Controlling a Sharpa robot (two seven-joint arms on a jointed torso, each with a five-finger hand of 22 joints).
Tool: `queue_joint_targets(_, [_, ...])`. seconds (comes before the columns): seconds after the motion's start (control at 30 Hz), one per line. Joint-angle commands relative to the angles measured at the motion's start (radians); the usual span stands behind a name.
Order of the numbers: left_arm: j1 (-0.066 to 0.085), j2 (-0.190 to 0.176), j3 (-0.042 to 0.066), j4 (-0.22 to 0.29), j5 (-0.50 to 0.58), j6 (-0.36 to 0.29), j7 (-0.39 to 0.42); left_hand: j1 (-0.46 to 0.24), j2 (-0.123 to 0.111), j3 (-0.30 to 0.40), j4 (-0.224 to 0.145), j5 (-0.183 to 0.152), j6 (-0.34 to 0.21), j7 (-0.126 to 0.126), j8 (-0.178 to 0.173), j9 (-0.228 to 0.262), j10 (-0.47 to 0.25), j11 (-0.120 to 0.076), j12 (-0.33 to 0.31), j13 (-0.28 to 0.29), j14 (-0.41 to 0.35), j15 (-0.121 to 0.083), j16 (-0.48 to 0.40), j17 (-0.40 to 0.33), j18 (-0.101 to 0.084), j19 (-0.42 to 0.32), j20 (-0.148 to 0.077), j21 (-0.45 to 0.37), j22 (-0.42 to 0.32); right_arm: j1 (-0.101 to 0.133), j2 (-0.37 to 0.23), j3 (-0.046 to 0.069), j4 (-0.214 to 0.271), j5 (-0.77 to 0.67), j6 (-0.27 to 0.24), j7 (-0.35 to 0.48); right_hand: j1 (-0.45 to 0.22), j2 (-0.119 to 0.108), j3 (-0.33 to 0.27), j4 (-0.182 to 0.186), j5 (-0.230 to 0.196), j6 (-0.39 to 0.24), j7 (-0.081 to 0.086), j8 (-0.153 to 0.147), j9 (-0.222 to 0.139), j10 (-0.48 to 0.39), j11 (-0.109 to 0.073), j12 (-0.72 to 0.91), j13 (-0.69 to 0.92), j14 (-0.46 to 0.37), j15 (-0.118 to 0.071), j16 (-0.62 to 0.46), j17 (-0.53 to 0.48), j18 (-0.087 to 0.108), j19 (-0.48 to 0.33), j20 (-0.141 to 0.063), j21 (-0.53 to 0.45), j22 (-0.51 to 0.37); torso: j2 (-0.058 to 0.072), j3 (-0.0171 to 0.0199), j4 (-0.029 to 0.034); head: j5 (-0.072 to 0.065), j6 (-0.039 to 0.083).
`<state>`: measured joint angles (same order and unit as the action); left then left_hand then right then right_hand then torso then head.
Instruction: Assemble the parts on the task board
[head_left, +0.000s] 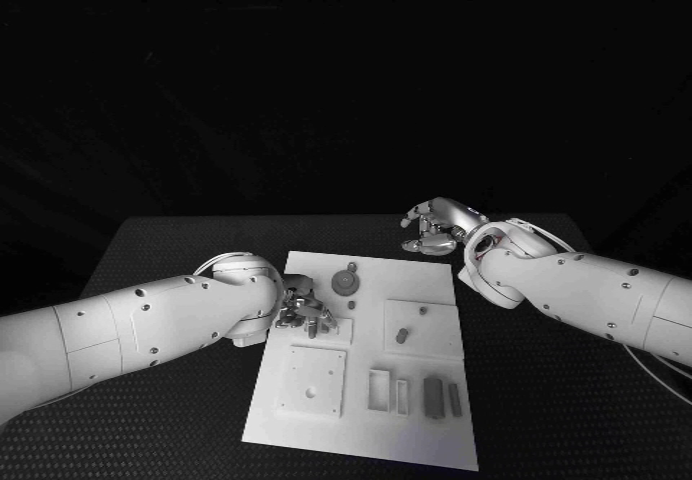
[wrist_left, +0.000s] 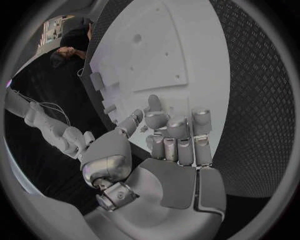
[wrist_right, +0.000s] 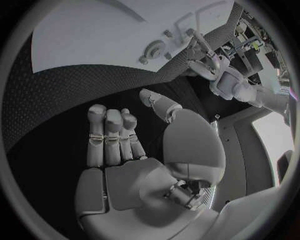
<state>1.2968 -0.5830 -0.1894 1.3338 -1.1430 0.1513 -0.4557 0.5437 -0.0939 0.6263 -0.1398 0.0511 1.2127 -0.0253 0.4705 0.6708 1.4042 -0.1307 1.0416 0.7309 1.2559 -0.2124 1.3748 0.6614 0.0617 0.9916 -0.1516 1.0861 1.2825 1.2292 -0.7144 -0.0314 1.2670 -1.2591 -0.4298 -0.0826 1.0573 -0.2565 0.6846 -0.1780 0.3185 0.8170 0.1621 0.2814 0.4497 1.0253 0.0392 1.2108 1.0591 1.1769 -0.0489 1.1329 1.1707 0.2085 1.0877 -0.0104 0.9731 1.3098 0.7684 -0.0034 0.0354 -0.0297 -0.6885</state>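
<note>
Covering the black surface (head_left: 173, 240), the white task board (head_left: 368, 420) carries grey parts (head_left: 433, 395) beside its empty slots near the robot. Left hand (head_left: 303, 310) hovers at the board's left edge, fingers (wrist_left: 178, 150) curled, whether pinching a part I cannot tell; right hand (head_left: 433, 228) waits off the far corner, fingers partly curled, empty. Likely a pick-or-seat step; next needs precise alignment.

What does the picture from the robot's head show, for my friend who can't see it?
Two white robot arms reach over a white board on a black table. The left robot hand is over the board's left edge, and the right robot hand hovers past its far right corner. Small grey pieces sit in the board's near part.
</note>
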Motion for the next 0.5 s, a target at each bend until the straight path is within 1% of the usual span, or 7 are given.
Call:
queue_joint_targets(0.03, [0.002,0.001,0.017,0.006,0.034,-0.014,0.000,0.006,-0.005,0.003,0.006,-0.003,-0.007,0.001,0.001,0.000,-0.002,-0.004,0.007,-0.001,-0.004,-0.001,0.005,-0.001,0.021,-0.005,-0.123,-0.005,0.000,-0.001,0.001,0.000,0.001,-0.004,0.009,0.007,-0.001,0.002,-0.002,-0.003,0.004,0.012,0.009,0.004,-0.001,-0.163,0.021,0.005,-0.001,-0.007,0.000,0.003,-0.002,0.053,-0.002,0.002,-0.006,0.016,-0.001,0.0000,0.0003,0.000,0.002])
queue_joint_targets(0.1, [0.002,-0.001,0.033,0.010,0.043,-0.006,-0.001,0.009,-0.007,0.004,0.005,-0.003,-0.009,0.001,0.001,0.000,-0.002,-0.004,0.007,-0.002,-0.005,-0.001,0.005,-0.001,0.021,-0.006,-0.122,-0.005,0.000,-0.001,0.002,0.000,0.001,-0.003,0.010,0.007,-0.001,0.002,-0.002,-0.003,0.004,0.012,0.009,0.004,-0.001,-0.163,0.021,0.005,-0.001,-0.007,0.000,0.003,-0.002,0.053,-0.002,0.002,-0.006,0.016,-0.001,0.0006,-0.0003,-0.002,0.003])
queue_joint_targets(0.2, [0.005,-0.006,0.058,0.012,0.047,0.002,-0.001,0.012,-0.027,0.003,0.010,-0.003,-0.018,0.004,-0.004,-0.002,-0.004,-0.001,0.005,-0.004,-0.008,-0.001,0.004,-0.003,0.021,-0.007,-0.121,-0.006,0.000,-0.001,0.001,0.000,0.000,0.002,0.001,0.012,-0.004,0.001,-0.004,-0.002,0.004,0.012,0.009,0.004,-0.002,-0.163,0.021,0.006,-0.002,-0.007,0.000,0.003,-0.002,0.053,-0.002,0.003,-0.006,0.016,-0.001,0.0016,0.0008,-0.001,0.006])
queue_joint_targets(0.23, [0.007,-0.008,0.063,0.012,0.053,0.001,0.000,0.014,-0.034,0.005,0.015,-0.003,-0.020,0.005,-0.004,-0.002,-0.004,0.000,0.005,-0.005,-0.010,-0.002,0.003,-0.004,0.021,-0.008,-0.121,-0.007,0.000,-0.001,0.001,0.000,0.000,0.005,-0.002,0.013,-0.006,0.001,-0.006,-0.002,0.003,0.012,0.009,0.004,-0.002,-0.163,0.021,0.006,-0.003,-0.007,0.001,0.004,-0.002,0.053,-0.002,0.003,-0.006,0.016,-0.001,0.0018,0.0014,-0.001,0.006])
queue_joint_targets(0.33, [0.016,-0.013,0.073,0.008,0.069,0.002,0.002,0.026,-0.056,0.015,0.029,-0.002,-0.034,0.010,-0.011,-0.005,-0.009,0.005,-0.001,-0.009,-0.017,-0.003,-0.003,-0.008,0.021,-0.011,-0.120,-0.010,-0.001,-0.001,0.000,0.000,-0.001,0.005,-0.003,0.013,-0.007,0.001,-0.007,-0.001,0.001,0.012,0.009,0.005,-0.002,-0.162,0.021,0.008,-0.003,-0.007,0.000,0.004,-0.002,0.053,-0.002,0.003,-0.005,0.016,-0.001,0.0025,0.0007,0.000,0.007])
queue_joint_targets(0.4, [0.023,-0.017,0.081,0.001,0.070,-0.003,0.003,0.034,-0.072,0.022,0.038,-0.002,-0.070,0.022,-0.035,-0.016,-0.011,0.016,-0.005,-0.012,-0.022,0.000,-0.006,-0.010,0.020,-0.015,-0.119,-0.013,-0.002,-0.001,-0.001,0.000,-0.003,0.006,-0.002,0.013,-0.009,0.000,-0.009,-0.001,-0.001,0.012,0.009,0.005,-0.003,-0.162,0.021,0.009,-0.004,-0.006,0.000,0.005,-0.002,0.053,-0.001,0.003,-0.004,0.016,-0.001,0.0023,0.0002,-0.001,0.010])
queue_joint_targets(0.5, [0.041,-0.017,0.084,-0.033,0.071,-0.012,0.006,0.056,-0.085,0.036,0.052,-0.002,-0.114,0.041,-0.065,-0.029,-0.030,0.034,-0.018,-0.018,-0.042,0.014,-0.020,-0.017,0.015,-0.029,-0.113,-0.023,-0.005,-0.001,-0.002,0.000,-0.003,0.007,-0.003,0.013,-0.010,0.000,-0.012,-0.001,-0.005,0.012,0.009,0.005,-0.003,-0.161,0.021,0.010,-0.005,-0.006,0.000,0.006,-0.003,0.053,0.000,0.002,-0.004,0.016,0.000,0.0022,0.0001,0.000,0.014])
